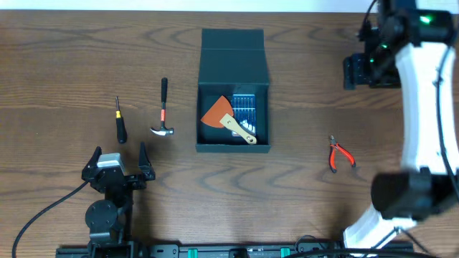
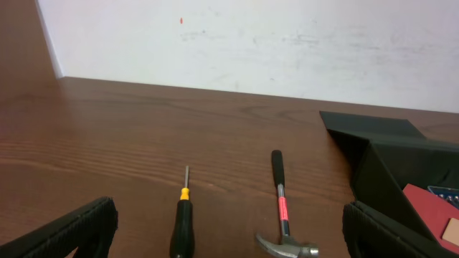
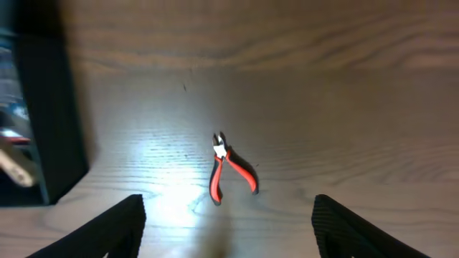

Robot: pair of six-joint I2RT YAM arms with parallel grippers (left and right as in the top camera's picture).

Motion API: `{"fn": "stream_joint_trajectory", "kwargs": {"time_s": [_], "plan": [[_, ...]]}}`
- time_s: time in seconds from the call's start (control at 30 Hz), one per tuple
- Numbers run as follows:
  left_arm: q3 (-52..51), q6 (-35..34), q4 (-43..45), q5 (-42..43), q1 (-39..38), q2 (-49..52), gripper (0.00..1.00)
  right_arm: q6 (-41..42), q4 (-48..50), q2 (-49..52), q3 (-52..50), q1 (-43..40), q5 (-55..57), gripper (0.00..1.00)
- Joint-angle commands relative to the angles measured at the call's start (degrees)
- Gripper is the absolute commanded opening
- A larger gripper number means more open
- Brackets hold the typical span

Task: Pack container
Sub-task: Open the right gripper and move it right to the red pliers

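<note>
The dark teal container stands at mid-table with its flap lid open toward the back. Inside lie an orange scraper with a wooden handle and a small blue case of bits. My left gripper is open and empty near the front left; in the left wrist view it faces a screwdriver and a hammer, with the container to their right. My right gripper is open and empty, raised at the far right; in the right wrist view red-handled pliers lie below it.
The black screwdriver and the hammer lie left of the container. The pliers lie to its right. The container's wall shows at the left of the right wrist view. A white wall runs behind the table.
</note>
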Motion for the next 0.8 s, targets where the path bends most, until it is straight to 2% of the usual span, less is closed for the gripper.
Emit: {"fn": "stream_joint_trajectory", "kwargs": {"time_s": [0.0, 0.2, 0.37, 0.67, 0.77], "plan": [[-1.2, 1.0, -1.9, -0.5, -0.2, -0.3, 0.99, -1.6, 0.1, -10.9, 0.3, -0.1, -0.6, 0.79], [-1.2, 1.0, -1.9, -0.5, -0.2, -0.3, 0.99, -3.2, -3.7, -18.0, -1.5, -1.2, -1.8, 0.85], [-1.2, 1.0, -1.9, -0.5, -0.2, -0.3, 0.99, -3.1, -3.7, -20.7, -14.2, -1.4, -4.0, 0.85], [-1.2, 1.0, -1.9, -0.5, -0.2, -0.3, 0.99, -1.2, 14.3, -26.8, -49.3, -1.4, -9.1, 0.85], [-1.2, 1.0, -1.9, -0.5, -0.2, -0.3, 0.98, 0.4, 21.0, -28.5, -55.9, -1.4, -13.8, 0.85]]}}
